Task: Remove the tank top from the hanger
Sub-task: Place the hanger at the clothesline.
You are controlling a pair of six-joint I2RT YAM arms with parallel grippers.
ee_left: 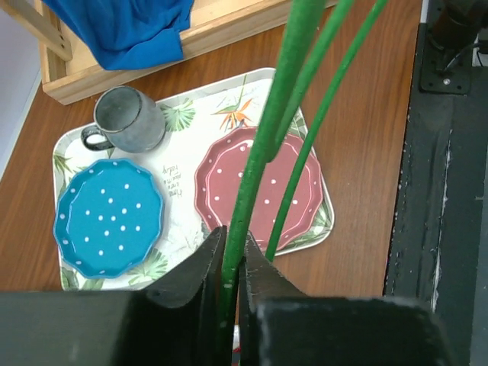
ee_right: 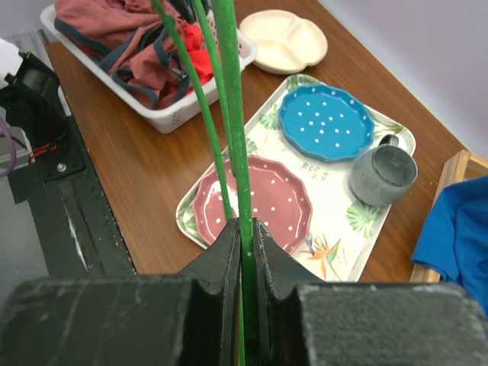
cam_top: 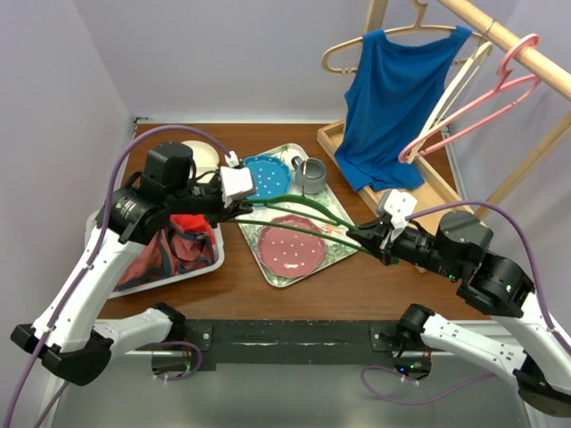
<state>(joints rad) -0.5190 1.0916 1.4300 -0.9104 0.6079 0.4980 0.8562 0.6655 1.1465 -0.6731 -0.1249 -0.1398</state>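
Note:
A blue tank top (cam_top: 393,98) hangs on a pale wooden hanger (cam_top: 343,49) on the rail at the back right; its hem (ee_left: 126,27) droops over the wooden rack base. An empty green hanger (cam_top: 303,207) is held level above the tray, between both arms. My left gripper (cam_top: 243,207) is shut on one end of it, the fingers pinching the green rod (ee_left: 231,255). My right gripper (cam_top: 361,236) is shut on the other end (ee_right: 245,232). Both grippers are well below the tank top, and the left one is also left of it.
A patterned tray (ee_left: 181,177) carries a blue dotted plate (cam_top: 263,176), a pink dotted plate (cam_top: 290,242) and a grey mug (cam_top: 310,174). A white basket (cam_top: 134,285) of red clothes stands left, with a cream divided plate (cam_top: 201,153) behind it. A pink hanger (cam_top: 482,102) hangs on the rail.

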